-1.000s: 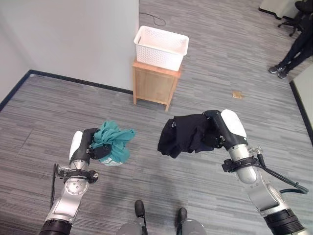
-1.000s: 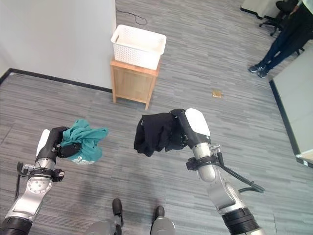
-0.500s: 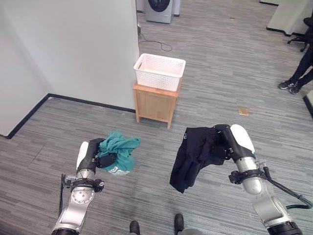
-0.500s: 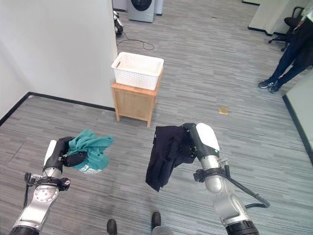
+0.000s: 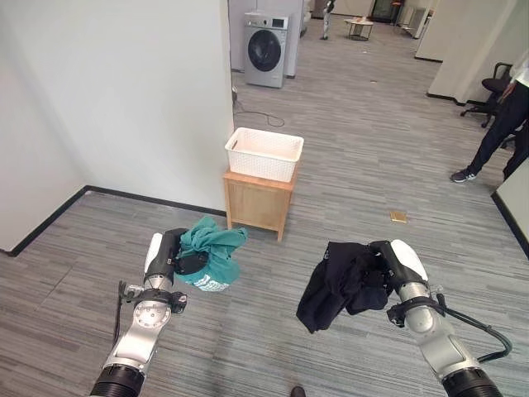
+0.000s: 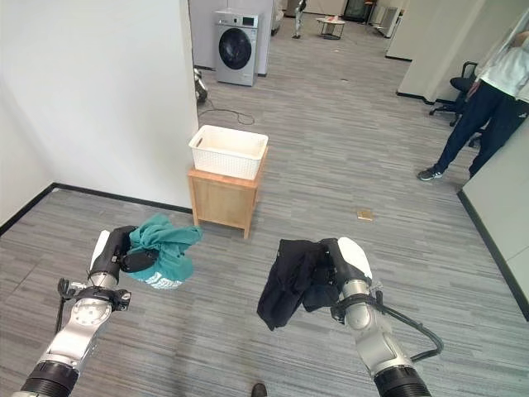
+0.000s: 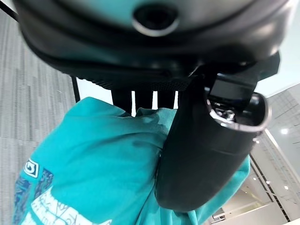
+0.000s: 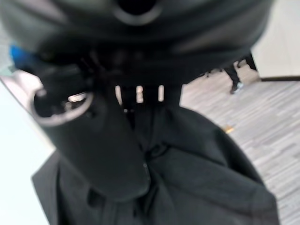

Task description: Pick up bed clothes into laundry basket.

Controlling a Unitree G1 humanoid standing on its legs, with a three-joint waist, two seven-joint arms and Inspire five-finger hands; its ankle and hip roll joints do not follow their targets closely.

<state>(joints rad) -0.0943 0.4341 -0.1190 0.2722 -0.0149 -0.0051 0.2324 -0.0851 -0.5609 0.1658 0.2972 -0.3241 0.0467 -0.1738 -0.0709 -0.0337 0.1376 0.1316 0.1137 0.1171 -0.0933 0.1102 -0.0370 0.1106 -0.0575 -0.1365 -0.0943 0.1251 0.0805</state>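
Currently left hand (image 5: 172, 259) clamps crumpled teal cloth (image 5: 212, 255) lower left; right hand (image 5: 382, 269) clamps hanging black garment (image 5: 337, 283) lower right. White plastic laundry basket (image 5: 264, 154) sits on wooden cabinet (image 5: 256, 202), upper centre.

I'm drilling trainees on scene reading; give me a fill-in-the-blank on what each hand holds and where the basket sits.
1. The left hand grips a ____ garment.
2. The right hand grips a ____ garment.
3. The white laundry basket stands on a small ____ cabinet.

Missing words: teal, black, wooden
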